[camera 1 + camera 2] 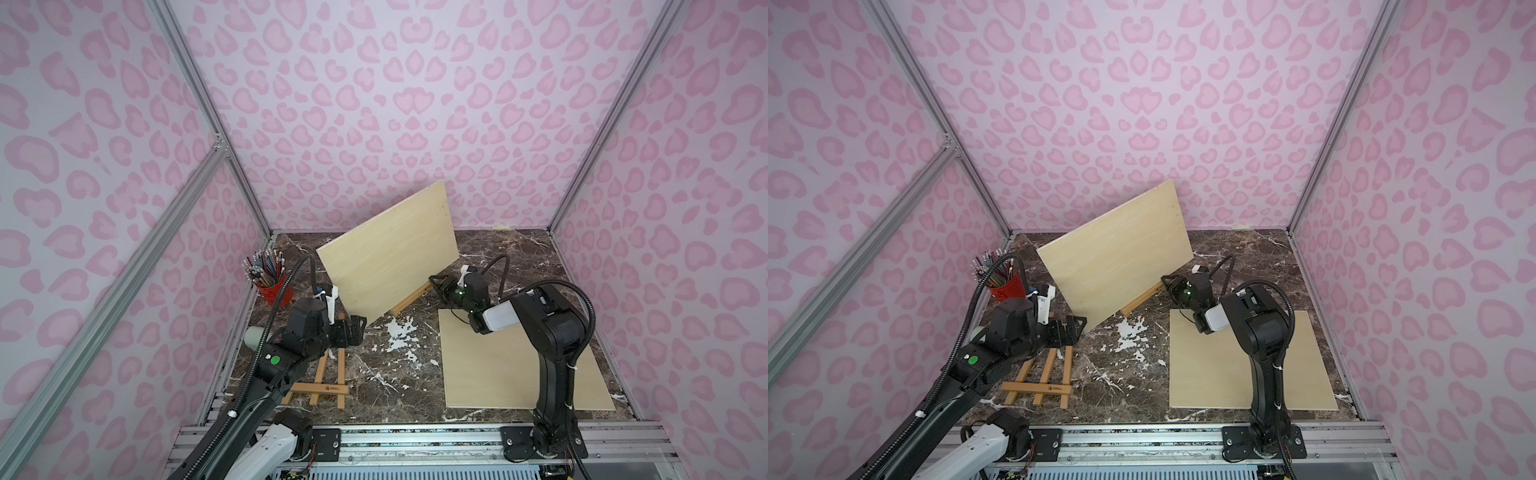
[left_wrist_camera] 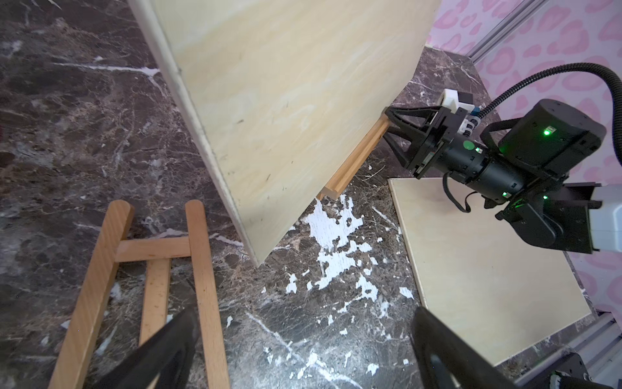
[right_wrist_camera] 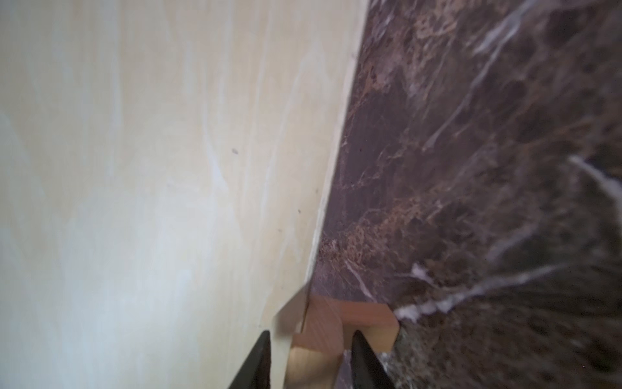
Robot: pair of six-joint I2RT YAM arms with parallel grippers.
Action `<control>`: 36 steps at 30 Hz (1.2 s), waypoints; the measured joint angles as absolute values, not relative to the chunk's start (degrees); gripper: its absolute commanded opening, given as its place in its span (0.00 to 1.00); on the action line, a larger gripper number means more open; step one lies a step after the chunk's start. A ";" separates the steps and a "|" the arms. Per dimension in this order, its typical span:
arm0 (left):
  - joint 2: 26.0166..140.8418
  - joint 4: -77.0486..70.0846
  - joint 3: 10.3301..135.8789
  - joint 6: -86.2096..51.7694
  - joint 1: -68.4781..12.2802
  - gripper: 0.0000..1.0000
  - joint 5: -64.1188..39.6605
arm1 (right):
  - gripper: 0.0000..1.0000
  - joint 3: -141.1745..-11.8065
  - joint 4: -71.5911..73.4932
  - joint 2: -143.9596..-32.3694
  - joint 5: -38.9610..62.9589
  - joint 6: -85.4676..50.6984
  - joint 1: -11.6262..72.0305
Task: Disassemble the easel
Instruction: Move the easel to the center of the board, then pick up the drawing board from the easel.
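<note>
A pale wooden board [image 1: 390, 257] [image 1: 1117, 253] stands tilted, its low corner near the table and the middle of its lower edge on the easel's wooden ledge [image 1: 409, 301] [image 2: 353, 165]. My right gripper [image 1: 434, 282] [image 3: 311, 336] is at the ledge's end [image 3: 323, 323], jaws parted on either side of it, with a gap showing. A second easel frame [image 1: 328, 382] [image 2: 154, 269] lies flat at the front left. My left gripper [image 1: 353, 328] [image 2: 303, 350] hangs wide open well above the table, between that frame and the board's low corner, holding nothing.
A second pale board [image 1: 490, 365] [image 2: 488, 269] lies flat at the front right under the right arm. A red cup of pencils [image 1: 270, 286] stands at the left edge behind the left arm. Pink walls close in three sides of the marble table [image 1: 374, 374].
</note>
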State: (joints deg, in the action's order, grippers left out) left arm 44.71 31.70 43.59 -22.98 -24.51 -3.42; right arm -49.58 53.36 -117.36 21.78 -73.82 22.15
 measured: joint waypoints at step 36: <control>61.67 6.61 51.31 -3.84 5.39 0.74 -40.97 | 0.74 -42.78 28.73 -91.07 33.67 -34.28 22.48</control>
